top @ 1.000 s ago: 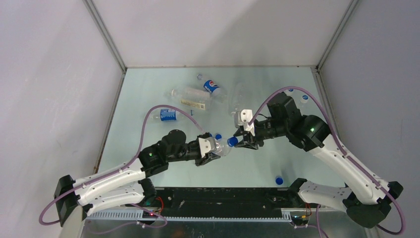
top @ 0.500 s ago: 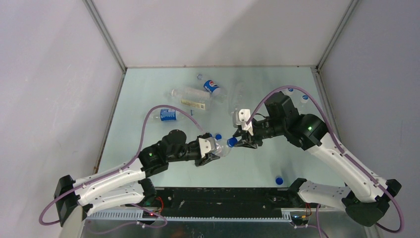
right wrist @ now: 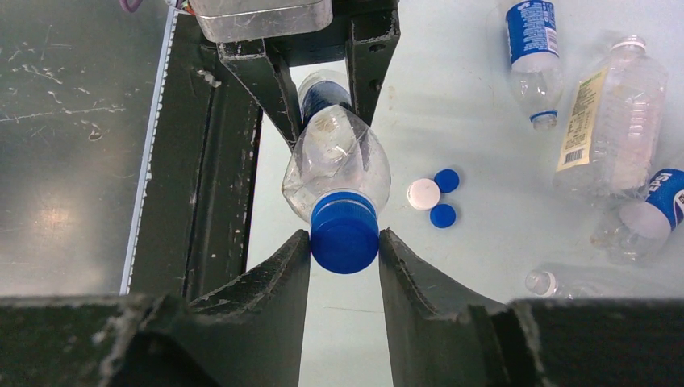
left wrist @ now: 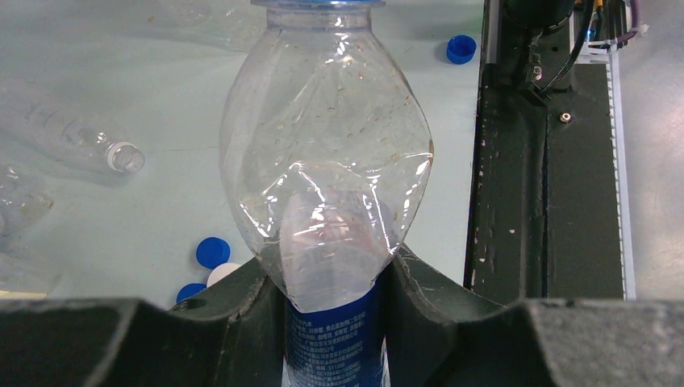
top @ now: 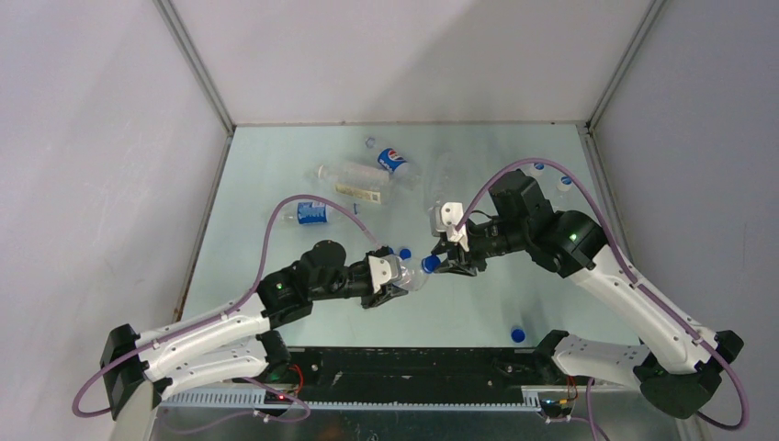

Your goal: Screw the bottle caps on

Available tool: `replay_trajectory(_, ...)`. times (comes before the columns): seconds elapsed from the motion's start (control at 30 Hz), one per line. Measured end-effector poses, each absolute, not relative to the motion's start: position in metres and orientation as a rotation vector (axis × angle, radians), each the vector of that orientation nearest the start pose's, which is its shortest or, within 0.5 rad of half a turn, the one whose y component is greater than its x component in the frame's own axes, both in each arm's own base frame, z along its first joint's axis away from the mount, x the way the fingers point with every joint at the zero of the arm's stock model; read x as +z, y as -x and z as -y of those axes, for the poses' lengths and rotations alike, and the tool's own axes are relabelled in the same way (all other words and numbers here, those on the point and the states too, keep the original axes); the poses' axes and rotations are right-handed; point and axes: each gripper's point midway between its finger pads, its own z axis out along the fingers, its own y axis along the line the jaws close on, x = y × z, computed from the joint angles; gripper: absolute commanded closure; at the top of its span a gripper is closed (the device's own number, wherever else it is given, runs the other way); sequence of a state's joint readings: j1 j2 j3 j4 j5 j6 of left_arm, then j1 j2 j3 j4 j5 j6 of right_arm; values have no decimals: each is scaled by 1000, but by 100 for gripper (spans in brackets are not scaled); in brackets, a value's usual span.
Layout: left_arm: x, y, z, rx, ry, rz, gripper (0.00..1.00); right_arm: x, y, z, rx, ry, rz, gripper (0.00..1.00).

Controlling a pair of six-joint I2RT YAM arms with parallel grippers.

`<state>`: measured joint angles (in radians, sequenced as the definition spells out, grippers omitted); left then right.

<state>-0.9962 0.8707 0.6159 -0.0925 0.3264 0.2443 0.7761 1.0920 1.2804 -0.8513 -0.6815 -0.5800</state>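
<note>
My left gripper [left wrist: 331, 294] is shut on the blue-labelled body of a clear, dented bottle [left wrist: 327, 177], which it holds off the table with its neck pointing right [top: 412, 273]. A blue cap [right wrist: 344, 234] sits on that neck. My right gripper [right wrist: 344, 242] is shut on this cap, one finger touching each side. In the top view the two grippers [top: 390, 277] [top: 447, 260] meet at the cap [top: 429, 264] over the middle of the table. A white cap [right wrist: 423, 194] and two blue caps [right wrist: 446, 180] [right wrist: 442, 215] lie loose beneath.
Other bottles lie at the back: a logo-labelled one [top: 393, 161], a pale-labelled one [top: 354, 181], a blue-labelled one [top: 310, 213] and a plain one [top: 447, 175]. A blue cap [top: 518, 334] rests near the black base rail [top: 413, 363]. More caps [top: 565, 182] sit far right.
My right arm has shifted slightly left while staying on the cap. The left arm and the bottle have held still.
</note>
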Motion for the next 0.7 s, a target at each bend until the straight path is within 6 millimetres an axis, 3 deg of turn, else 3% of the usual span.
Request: replay_trajectory(0.7, 190, -133, 292, -810, -1332, -1476, 78, 287, -134, -267, 876, 1657, -1442, 60)
